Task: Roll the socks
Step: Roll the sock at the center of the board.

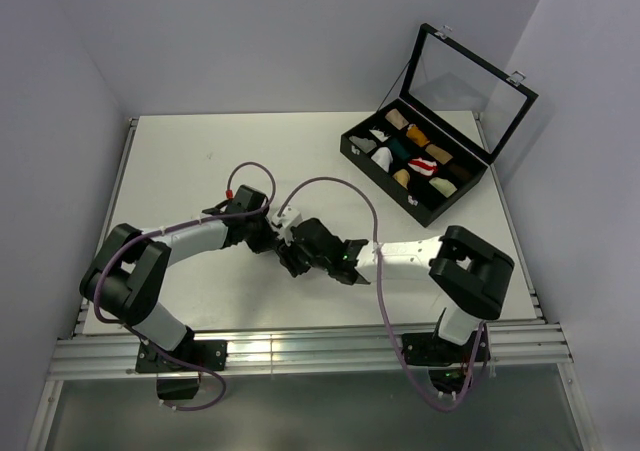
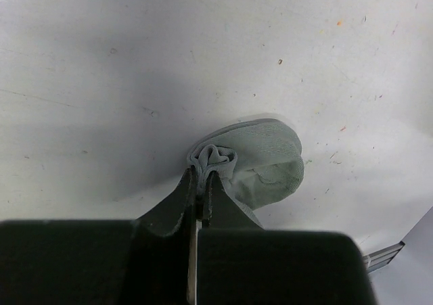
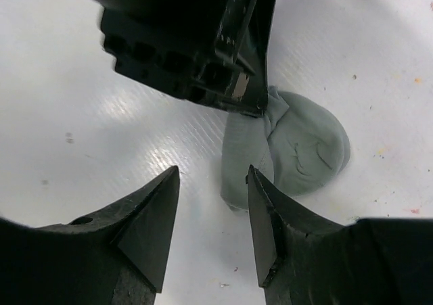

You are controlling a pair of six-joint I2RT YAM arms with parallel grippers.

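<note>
Grey sock (image 2: 260, 163): short, ribbed fabric, lying on the white table (image 2: 135, 82) towards its near middle, between the two grippers. It is bunched into a plump, part-wound roll, with a flat tail trailing towards the right arm's fingers.
Left gripper (image 2: 201, 173): clenched on a crumpled fold at the roll's edge, jaws pressed almost together with cloth between them.
Right gripper (image 3: 213, 176): released, fingers spread and holding nothing, tips low over the table just beside the sock's loose tail.
Step in hand: probably tucking or finishing the roll, with the left pinning and the right free to take a new hold.
Risk, slip: the pinch takes only a small fold, so a tug could pull it free and let the roll spring open.
Risk, miss: the right fingers stand beside the tail, not around it, and closing here may catch nothing.
Risk, clash: the two grippers sit very near each other, so a careless reach could knock them together.
</note>
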